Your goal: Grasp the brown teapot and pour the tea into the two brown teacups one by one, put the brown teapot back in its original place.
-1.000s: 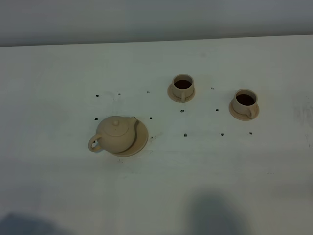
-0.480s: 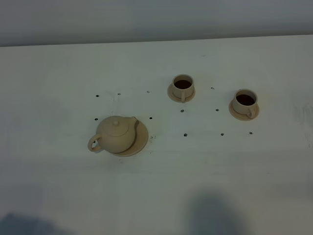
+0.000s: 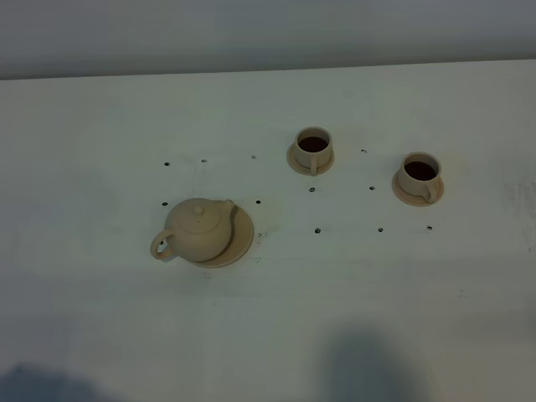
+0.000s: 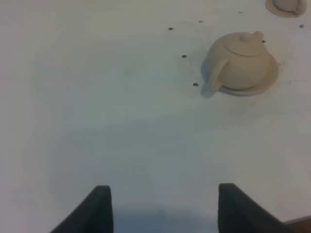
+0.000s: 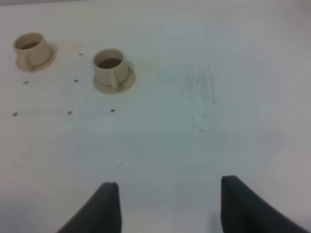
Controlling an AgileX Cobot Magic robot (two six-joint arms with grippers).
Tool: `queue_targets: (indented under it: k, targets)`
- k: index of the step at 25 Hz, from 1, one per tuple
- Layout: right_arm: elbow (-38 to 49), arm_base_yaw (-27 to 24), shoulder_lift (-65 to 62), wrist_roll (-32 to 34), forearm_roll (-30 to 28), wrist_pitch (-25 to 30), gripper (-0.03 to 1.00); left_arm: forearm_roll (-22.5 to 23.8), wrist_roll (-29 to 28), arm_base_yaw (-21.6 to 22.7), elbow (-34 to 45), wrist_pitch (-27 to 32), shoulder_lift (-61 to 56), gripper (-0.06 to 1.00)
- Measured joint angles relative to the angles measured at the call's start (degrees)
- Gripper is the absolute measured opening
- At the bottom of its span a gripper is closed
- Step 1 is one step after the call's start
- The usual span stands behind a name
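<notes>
The brown teapot stands upright on its wide beige saucer left of the table's middle, handle toward the left; it also shows in the left wrist view. Two brown teacups, one at the middle back and one to the right, stand on small saucers with dark tea in them; both show in the right wrist view. My left gripper is open and empty, well short of the teapot. My right gripper is open and empty, away from the cups. Neither gripper shows in the exterior high view.
The white table bears several small dark dots around the teapot and cups. Its back edge meets a grey wall. Faint scuff marks lie on the table to the right of the cups.
</notes>
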Motion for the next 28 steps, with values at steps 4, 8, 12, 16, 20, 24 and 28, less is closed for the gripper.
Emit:
queue_targets:
  k: [4,8,12,16,20,24,28]
  targets:
    - [0.00,0.00,0.00,0.00,0.00,0.00,0.45,0.05,0.00,0.00,0.00,0.00,0.00,0.53]
    - [0.00,0.00,0.00,0.00,0.00,0.00,0.45,0.05,0.00,0.00,0.00,0.00,0.00,0.53]
    - [0.00,0.00,0.00,0.00,0.00,0.00,0.45,0.15,0.00,0.00,0.00,0.00,0.00,0.53]
    - [0.00,0.00,0.00,0.00,0.00,0.00,0.45,0.17,-0.05,0.00,0.00,0.00,0.00,0.53]
    - [0.00,0.00,0.00,0.00,0.00,0.00,0.45,0.17,0.00,0.16,0.00,0.00,0.00,0.53]
    - [0.00,0.00,0.00,0.00,0.00,0.00,0.45,0.22,0.13,1.03,0.00,0.00,0.00,0.53]
    - [0.00,0.00,0.00,0.00,0.00,0.00,0.45,0.41,0.18,4.16,0.00,0.00,0.00,0.53]
